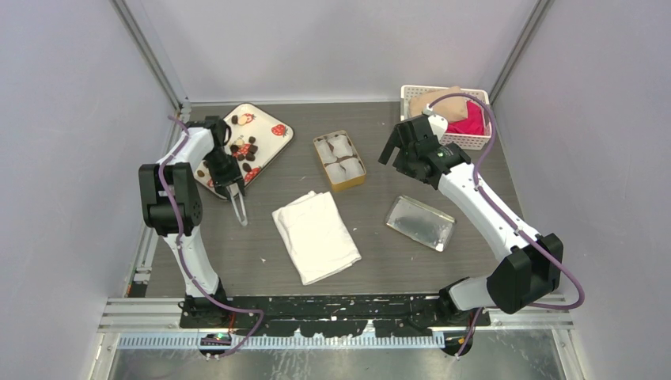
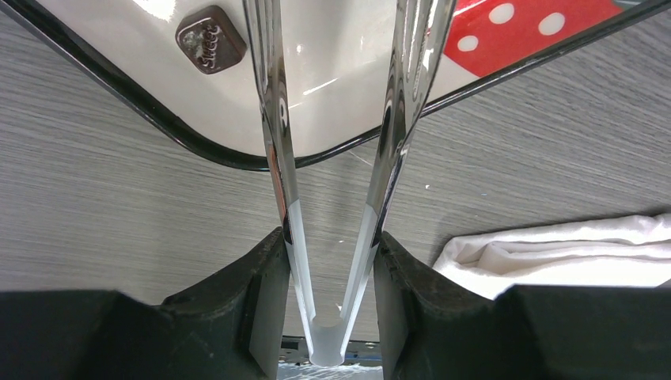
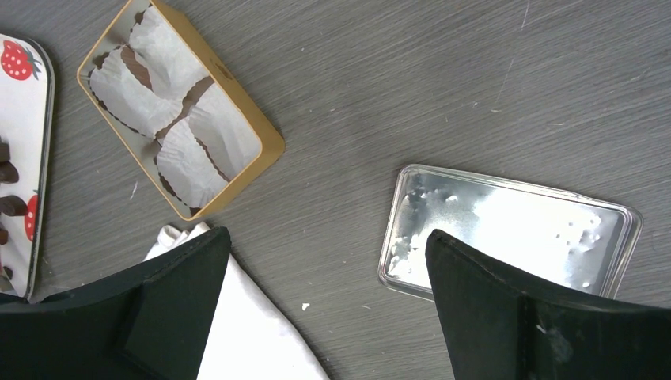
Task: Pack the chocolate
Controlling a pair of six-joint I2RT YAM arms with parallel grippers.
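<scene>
While at tray [image 1: 263,141] edge, left tool [image 1: 230,184] downward.

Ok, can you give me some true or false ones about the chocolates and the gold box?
1. The chocolates lie on the strawberry tray. True.
2. The gold box already has chocolates in it. False: its paper cups are empty.
3. The left gripper holds metal tongs. True.
4. The right gripper holds the silver lid. False: it is open and empty; the lid lies on the table.
5. The white cloth covers the gold box. False: it lies next to it.
</scene>
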